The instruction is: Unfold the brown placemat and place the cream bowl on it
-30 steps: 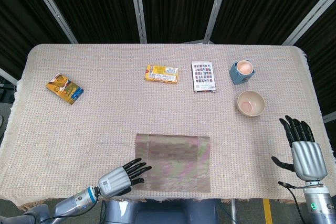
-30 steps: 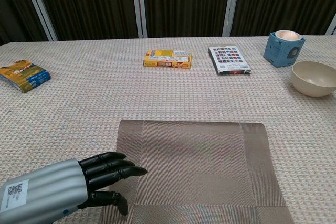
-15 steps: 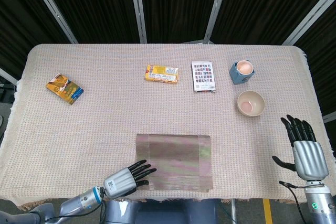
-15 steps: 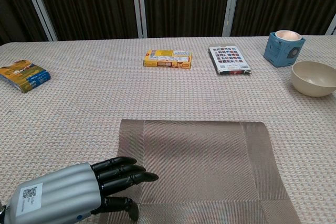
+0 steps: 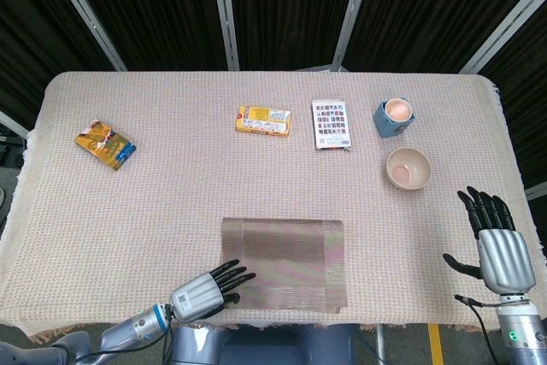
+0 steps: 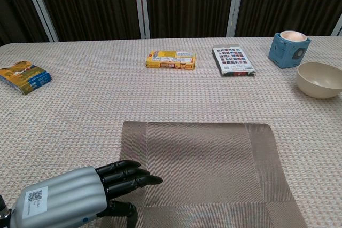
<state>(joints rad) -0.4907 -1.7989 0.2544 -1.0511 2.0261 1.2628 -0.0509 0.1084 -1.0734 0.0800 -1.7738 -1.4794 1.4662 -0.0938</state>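
Note:
The brown placemat lies flat near the table's front edge, looking doubled over. My left hand lies at its front left corner, fingers stretched out over the mat's edge and holding nothing. The cream bowl stands upright and empty on the right side of the table. My right hand hovers open at the right edge, nearer than the bowl and apart from it; the chest view does not show it.
A blue cup stands behind the bowl. A patterned packet, a yellow box and a colourful booklet lie across the back and left of the woven tablecloth.
My left hand has shifted slightly further onto the mat, its fingers now over the mat's front left corner. The right hand and bowl have stayed put.

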